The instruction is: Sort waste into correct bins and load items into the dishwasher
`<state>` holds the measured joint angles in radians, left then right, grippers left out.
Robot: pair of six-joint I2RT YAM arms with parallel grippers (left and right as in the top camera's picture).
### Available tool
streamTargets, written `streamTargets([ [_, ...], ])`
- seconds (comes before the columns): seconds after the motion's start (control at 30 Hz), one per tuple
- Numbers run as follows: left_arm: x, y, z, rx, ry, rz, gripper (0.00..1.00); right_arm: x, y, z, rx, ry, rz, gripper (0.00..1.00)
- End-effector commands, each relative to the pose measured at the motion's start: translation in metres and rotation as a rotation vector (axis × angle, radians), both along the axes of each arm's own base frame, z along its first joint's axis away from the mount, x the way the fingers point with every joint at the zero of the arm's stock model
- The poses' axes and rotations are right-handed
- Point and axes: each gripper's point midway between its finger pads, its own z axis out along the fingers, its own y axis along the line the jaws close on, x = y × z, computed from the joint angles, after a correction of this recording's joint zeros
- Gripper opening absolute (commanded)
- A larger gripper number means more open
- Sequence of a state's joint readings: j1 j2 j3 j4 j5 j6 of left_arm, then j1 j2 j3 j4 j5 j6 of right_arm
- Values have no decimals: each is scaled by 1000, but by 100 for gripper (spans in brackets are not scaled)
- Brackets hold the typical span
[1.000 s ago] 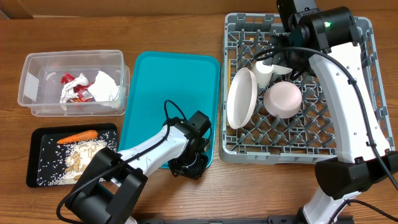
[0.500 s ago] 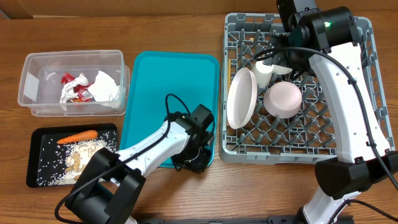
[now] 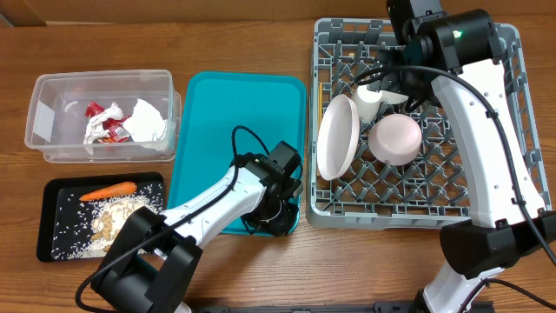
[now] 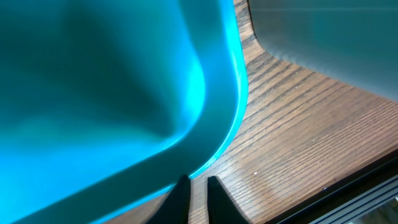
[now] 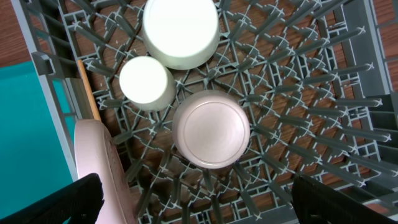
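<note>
The teal tray (image 3: pixel 236 130) lies empty mid-table. My left gripper (image 3: pixel 276 211) is at its front right corner. In the left wrist view the fingers (image 4: pixel 198 194) are nearly together with nothing between them, low over the wood beside the tray's rounded corner (image 4: pixel 217 112). My right gripper (image 3: pixel 388 83) hangs open and empty over the grey dish rack (image 3: pixel 417 217). The rack holds a pink plate (image 3: pixel 337 136) on edge, an upturned pink bowl (image 3: pixel 395 139) and a white cup (image 3: pixel 369 103). The right wrist view shows the bowl (image 5: pixel 211 129), cup (image 5: pixel 146 79), plate (image 5: pixel 102 162) and a second white cup (image 5: pixel 180 28).
A clear bin (image 3: pixel 43 87) at the left holds wrappers and crumpled paper (image 3: pixel 122 122). A black tray (image 3: pixel 52 248) in front of it holds a carrot (image 3: pixel 109 189) and rice. The rack's near corner (image 4: pixel 323 37) lies close to the right of the teal tray.
My left gripper has moved a little away from the table's front edge and to the right, onto the teal tray's front right corner. The right arm has not moved.
</note>
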<state>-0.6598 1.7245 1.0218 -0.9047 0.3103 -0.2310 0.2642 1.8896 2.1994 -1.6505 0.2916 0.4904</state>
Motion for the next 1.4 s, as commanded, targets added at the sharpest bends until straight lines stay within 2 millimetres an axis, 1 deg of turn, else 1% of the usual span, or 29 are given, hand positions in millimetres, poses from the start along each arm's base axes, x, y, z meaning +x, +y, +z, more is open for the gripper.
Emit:
streamTargets([
  [0.0, 10, -5, 3, -11, -37, -15, 4, -3, -1, 23, 16, -68, -1, 100],
  [0.07, 13, -4, 3, -10, -39, 8, 4, -3, -1, 23, 17, -68, -1, 100],
  [0.17, 18, 3, 2, 17, -28, 103, 4, -3, -1, 23, 16, -68, -1, 100],
  [0.27, 26, 9, 2, 35, -6, 239, 4, -3, -1, 23, 16, -68, -1, 100],
  [0.3, 32, 11, 3, 29, 3, 311, 4, -3, -1, 23, 16, -68, -1, 100],
  [0.33, 35, 9, 4, 11, 7, 330, 4, -3, -1, 23, 16, -68, -1, 100],
  [0.5, 50, -12, 10, -112, -7, 358, 7, -3, -1, 23, 16, -68, -1, 100],
  [0.6, 59, -19, 12, -141, -35, 378, 7, -3, -1, 23, 16, -68, -1, 100],
  [0.7, 62, -20, 12, -144, -44, 393, 4, -3, -1, 23, 16, -68, -1, 100],
  [0.83, 65, -16, 11, -124, -61, 410, 4, -3, -1, 23, 16, -68, -1, 100],
  [1.0, 74, -21, 12, -139, -87, 441, 4, -3, -1, 23, 16, -68, -1, 100],
  [1.1, 77, -17, 10, -112, -99, 485, 4, -3, -1, 23, 16, -68, -1, 100],
  [1.2, 80, -18, 9, -117, -109, 495, 4, -3, -1, 23, 16, -68, -1, 100],
  [1.37, 83, -23, -2, -123, -86, 506, 4, -3, -1, 23, 16, -68, -1, 100],
])
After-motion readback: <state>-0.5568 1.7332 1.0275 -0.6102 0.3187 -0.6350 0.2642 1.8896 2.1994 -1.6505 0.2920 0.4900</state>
